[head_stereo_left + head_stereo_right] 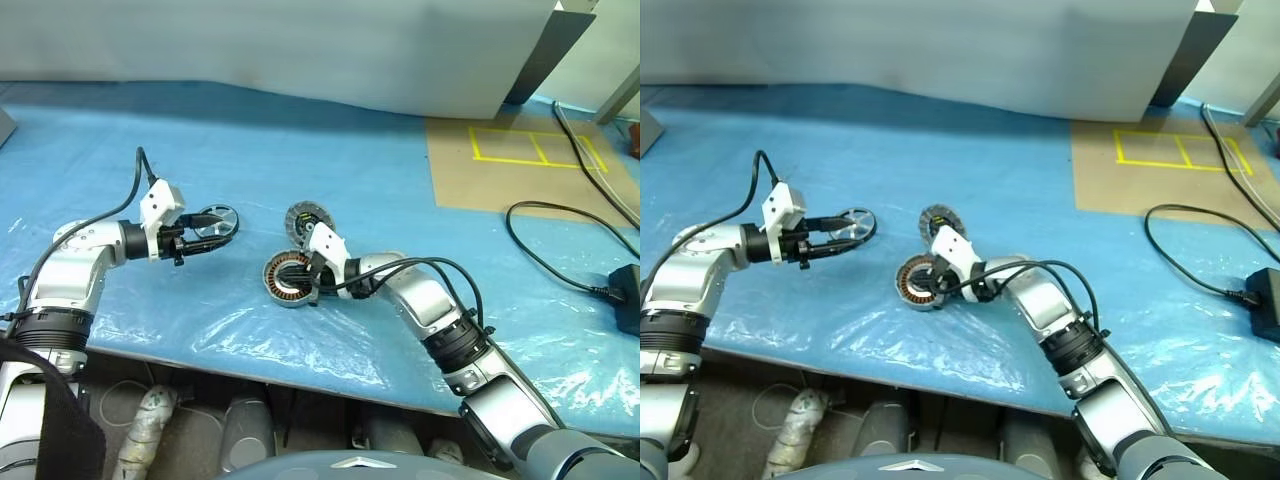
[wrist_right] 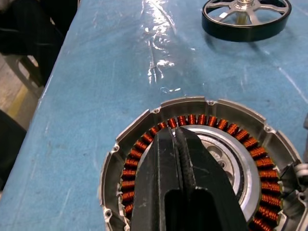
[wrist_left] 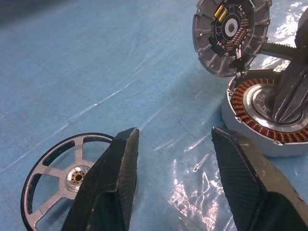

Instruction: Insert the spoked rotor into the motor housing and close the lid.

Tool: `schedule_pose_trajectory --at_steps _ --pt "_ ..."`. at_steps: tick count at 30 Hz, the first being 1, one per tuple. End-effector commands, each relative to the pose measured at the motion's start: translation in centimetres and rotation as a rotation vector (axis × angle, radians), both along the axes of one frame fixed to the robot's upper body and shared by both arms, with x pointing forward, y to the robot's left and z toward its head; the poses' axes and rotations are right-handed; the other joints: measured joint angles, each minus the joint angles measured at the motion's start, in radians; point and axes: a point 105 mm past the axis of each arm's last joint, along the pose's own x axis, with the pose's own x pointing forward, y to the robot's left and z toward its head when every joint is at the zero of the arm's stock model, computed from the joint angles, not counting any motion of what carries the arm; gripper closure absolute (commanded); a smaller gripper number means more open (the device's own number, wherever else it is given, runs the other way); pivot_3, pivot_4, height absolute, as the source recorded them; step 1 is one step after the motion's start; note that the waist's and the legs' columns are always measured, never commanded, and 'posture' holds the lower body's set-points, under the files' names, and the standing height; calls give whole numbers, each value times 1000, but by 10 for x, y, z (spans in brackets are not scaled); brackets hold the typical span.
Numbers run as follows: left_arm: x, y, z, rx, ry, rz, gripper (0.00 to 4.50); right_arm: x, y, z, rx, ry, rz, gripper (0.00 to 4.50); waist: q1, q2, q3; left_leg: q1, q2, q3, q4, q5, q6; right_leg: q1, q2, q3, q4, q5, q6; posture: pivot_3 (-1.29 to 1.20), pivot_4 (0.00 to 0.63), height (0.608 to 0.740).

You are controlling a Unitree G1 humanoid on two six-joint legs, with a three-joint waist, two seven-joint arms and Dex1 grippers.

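Blue table [image 1: 330, 170] first. The housing [image 2: 192, 159] sits right under the right gripper [image 2: 179, 132], fingers pinched together, empty. Lid [image 3: 230, 36] leans propped just behind it. Left gripper [image 3: 174, 137] is spread open, holding nothing, wheel [image 3: 55, 166] beside one finger.

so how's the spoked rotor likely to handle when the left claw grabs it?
The spoked rotor looks like rigid metal, so probably stiff. Its open spokes suggest it is light for its width. It lies flat on the glossy plastic sheet, so it may skid if nudged, and the thin round rim could roll if tipped on edge.
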Motion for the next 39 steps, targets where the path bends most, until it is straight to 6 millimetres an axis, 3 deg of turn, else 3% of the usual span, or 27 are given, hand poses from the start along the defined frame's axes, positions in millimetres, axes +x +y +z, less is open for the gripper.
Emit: schedule_pose_trajectory --at_steps 1,8,13,21,27,39 --pt "0 -5 10 5 -51 -19 1985 3 -9 -12 -44 18 -19 4444 0 0 0 0 0 0 0 0 0 1 0 0 0 -1 -1 0 150 740" --pt "5 -5 12 -4 -64 -7 1985 1 -13 50 309 140 -19 4444 4 0 0 0 0 0 1 0 0 1 0 0 0 -1 -1 0 150 740" --pt "14 3 17 34 -60 5 1985 -7 -22 77 371 137 14 4444 7 0 0 0 1 0 1 0 0 0 0 -1 1 -1 -1 0 150 740" --pt "33 22 33 274 -48 -59 1985 -13 -39 59 228 85 -26 4444 15 0 0 0 0 0 0 0 0 0 0 -1 0 1 1 0 150 740" --pt "51 24 36 464 -37 -100 1985 -11 -49 49 206 75 -100 4444 27 0 0 0 0 0 0 0 0 0 0 0 -1 1 1 0 150 740" --pt "62 11 2 553 14 -85 1985 -13 -58 38 174 58 -200 4444 29 -1 0 -1 -1 -1 0 0 0 0 0 -1 -1 1 2 0 150 740"
